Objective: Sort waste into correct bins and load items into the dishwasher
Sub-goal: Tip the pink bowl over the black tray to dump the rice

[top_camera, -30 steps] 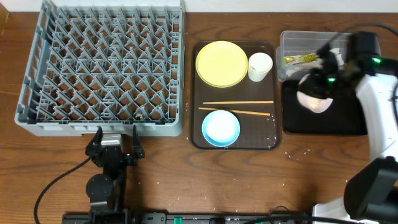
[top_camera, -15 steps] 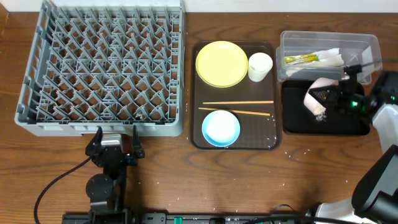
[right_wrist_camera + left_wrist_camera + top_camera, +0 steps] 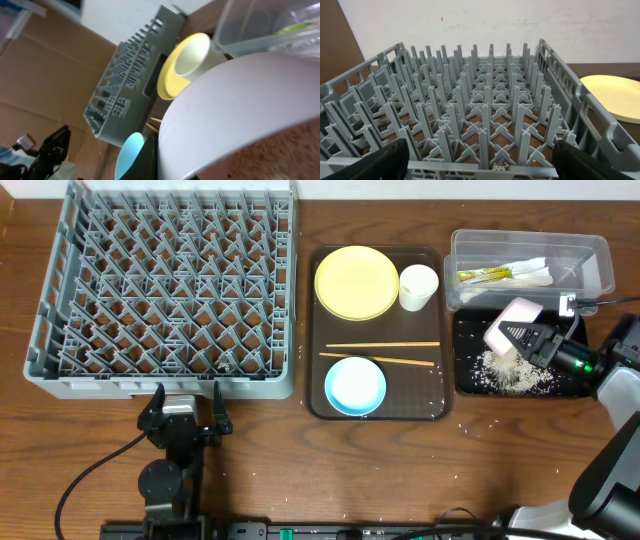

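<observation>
My right hand (image 3: 527,342) is gripping the white bowl (image 3: 508,325), holding it tilted over the black tray (image 3: 468,385); rice scraps (image 3: 510,376) are lying in that tray. My left hand (image 3: 187,396) is hovering wide open just beside the grey rack (image 3: 170,290).

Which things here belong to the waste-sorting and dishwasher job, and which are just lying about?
Job: rack, plate, cup, chopsticks, blue bowl, white bowl, tub, black tray, rice, wrapper, napkins.
Lying about: brown tray, cable.
</observation>
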